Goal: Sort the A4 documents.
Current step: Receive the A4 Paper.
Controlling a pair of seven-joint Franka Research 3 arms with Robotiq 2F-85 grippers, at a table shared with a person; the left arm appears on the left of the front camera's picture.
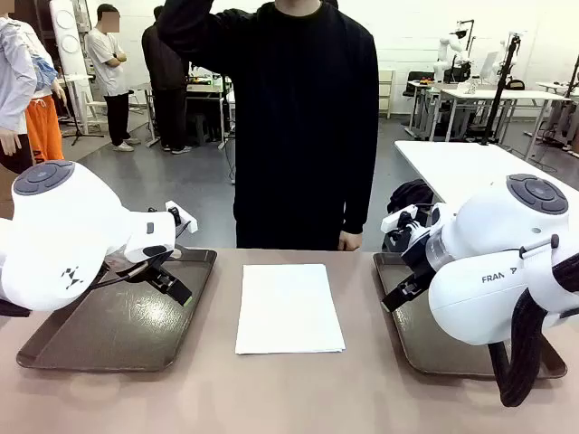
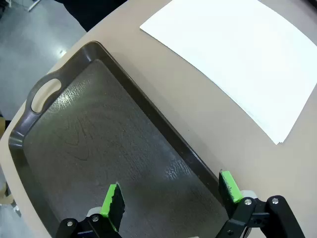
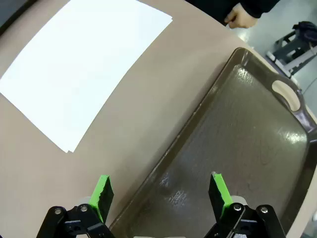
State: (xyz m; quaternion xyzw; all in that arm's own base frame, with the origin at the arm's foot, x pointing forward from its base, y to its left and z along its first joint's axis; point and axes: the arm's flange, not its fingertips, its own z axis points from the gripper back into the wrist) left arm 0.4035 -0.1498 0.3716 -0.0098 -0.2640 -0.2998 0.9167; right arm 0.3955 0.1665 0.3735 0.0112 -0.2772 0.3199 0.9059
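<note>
1. The A4 documents (image 1: 289,307) lie flat as a white stack at the middle of the table (image 1: 289,398), between the two trays and touching neither.
2. In the left wrist view, the A4 documents (image 2: 233,54) show slightly offset sheet edges at one corner. The right wrist view shows the same offset on the A4 documents (image 3: 84,64).
3. The left tray (image 1: 118,330) is dark brown and sits on the robot's left side of the stack. Its handle cut-out is visible at one end of the left tray (image 2: 99,144).
4. The left gripper (image 1: 169,282) hangs over the left tray. The left gripper (image 2: 169,186) has its green-padded fingers spread wide with nothing between them.
5. The right tray (image 1: 404,330) sits on the robot's right side of the stack.
6. The right gripper (image 1: 404,276) is positioned at the inner edge of the right tray (image 3: 247,134). The right gripper (image 3: 159,179) has its fingers spread wide and holds nothing. One finger appears over the bare table, the other over the tray.
7. A person (image 1: 303,117) in a dark top stands at the far side. One hand (image 1: 350,240) hangs at the table edge.
</note>
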